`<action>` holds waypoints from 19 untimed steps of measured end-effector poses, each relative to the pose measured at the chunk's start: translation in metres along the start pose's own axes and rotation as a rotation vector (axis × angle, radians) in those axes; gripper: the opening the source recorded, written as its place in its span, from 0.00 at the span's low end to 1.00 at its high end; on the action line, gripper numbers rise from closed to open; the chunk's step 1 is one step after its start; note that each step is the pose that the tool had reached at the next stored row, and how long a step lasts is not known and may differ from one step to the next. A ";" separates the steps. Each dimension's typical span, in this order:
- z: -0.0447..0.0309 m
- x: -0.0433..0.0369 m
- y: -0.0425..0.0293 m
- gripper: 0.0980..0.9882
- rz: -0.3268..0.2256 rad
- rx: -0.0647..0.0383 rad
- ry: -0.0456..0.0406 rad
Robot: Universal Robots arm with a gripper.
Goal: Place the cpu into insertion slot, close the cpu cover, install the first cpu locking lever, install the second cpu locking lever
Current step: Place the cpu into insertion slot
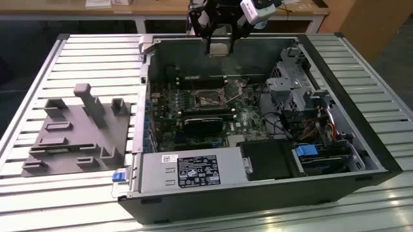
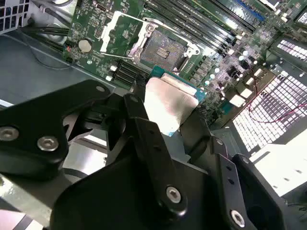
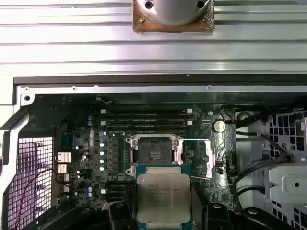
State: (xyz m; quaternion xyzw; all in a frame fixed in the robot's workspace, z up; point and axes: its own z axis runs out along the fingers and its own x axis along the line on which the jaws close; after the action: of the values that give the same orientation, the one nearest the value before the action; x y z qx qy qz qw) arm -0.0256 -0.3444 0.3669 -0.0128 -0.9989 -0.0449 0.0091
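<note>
My gripper (image 1: 218, 44) hangs above the back wall of the open computer case, shut on the cpu (image 1: 218, 47). In both wrist views the cpu (image 2: 169, 103) (image 3: 163, 194) is a flat square chip with a silver top on a green edge, pinched by its sides between my black fingers (image 2: 140, 115). The insertion slot (image 3: 153, 151) (image 2: 166, 48) (image 1: 208, 100) lies open on the motherboard below, its dark centre bare. The cpu cover (image 3: 212, 158) (image 2: 125, 28) is swung up and away beside the slot. The cpu is well above the board and touches nothing else.
Long black memory slots (image 3: 144, 117) run beside the socket, and a black heatsink block (image 1: 203, 126) sits near it. A drive cage with cables (image 1: 291, 88) and the power supply (image 1: 187, 171) fill the case. A grey parts fixture (image 1: 77, 137) stands on the slatted table at the exterior view's left.
</note>
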 end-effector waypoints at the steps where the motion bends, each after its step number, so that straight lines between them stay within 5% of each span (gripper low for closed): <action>1: 0.0000 0.0000 0.0000 0.49 0.000 0.000 0.0000; 13: 0.0004 0.0000 0.0000 0.49 0.000 0.000 0.0000; 19: 0.0089 -0.0002 -0.0008 0.49 0.000 0.000 -0.0013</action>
State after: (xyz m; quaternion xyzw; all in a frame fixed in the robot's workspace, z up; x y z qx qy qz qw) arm -0.0256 -0.3444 0.3580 -0.0127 -0.9989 -0.0449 0.0085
